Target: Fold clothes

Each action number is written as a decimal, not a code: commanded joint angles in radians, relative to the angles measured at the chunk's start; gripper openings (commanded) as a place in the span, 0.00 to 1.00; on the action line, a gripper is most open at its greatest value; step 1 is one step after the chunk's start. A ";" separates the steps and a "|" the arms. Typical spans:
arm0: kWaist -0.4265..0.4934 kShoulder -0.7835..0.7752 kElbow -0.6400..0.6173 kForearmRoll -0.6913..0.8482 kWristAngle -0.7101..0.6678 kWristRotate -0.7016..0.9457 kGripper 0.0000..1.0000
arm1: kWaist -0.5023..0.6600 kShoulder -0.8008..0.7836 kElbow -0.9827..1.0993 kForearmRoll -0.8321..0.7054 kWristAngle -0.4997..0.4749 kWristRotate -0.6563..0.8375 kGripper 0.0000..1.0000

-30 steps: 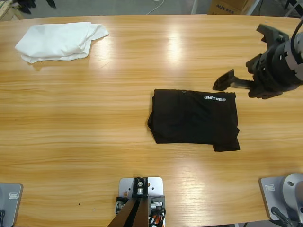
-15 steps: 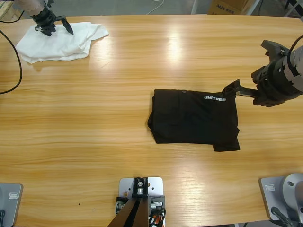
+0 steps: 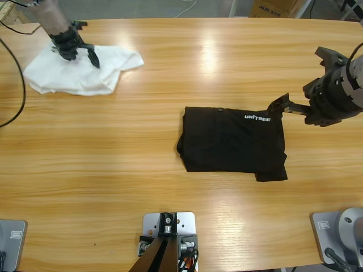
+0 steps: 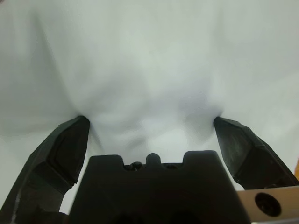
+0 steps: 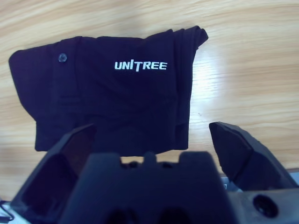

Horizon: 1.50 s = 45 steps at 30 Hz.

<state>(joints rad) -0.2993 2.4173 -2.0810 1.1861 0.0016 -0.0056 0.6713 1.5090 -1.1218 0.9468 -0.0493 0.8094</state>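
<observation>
The black T-shirt [image 3: 232,141] lies folded on the surface [image 3: 170,85], untouched. The left pincer [image 3: 79,52], spread, has just arrived on the white garment [image 3: 85,71] and dragged it slightly. The right pincer [image 3: 283,105], also spread, hovers at the shirt's corner; folding seems finished.

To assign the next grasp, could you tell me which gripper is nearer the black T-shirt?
Right. The right gripper hovers at the black T-shirt's collar-side corner; the left gripper is far off, on the white garment.
</observation>
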 commanded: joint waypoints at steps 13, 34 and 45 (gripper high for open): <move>-0.551 -0.316 1.177 -0.655 0.126 0.723 1.00 | -0.012 -0.318 0.179 0.028 0.025 0.021 1.00; -0.466 -0.469 1.199 -0.693 -0.047 0.945 1.00 | -0.012 -0.270 0.182 0.001 0.032 0.020 1.00; -0.431 -0.595 0.842 -0.379 -0.366 0.784 1.00 | -0.108 -0.314 0.236 -0.109 0.169 -0.067 0.98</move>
<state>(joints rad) -0.7218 1.8450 -1.1143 0.6519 -0.2629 0.7907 0.6307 1.2041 -0.9363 0.8740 0.0853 0.7597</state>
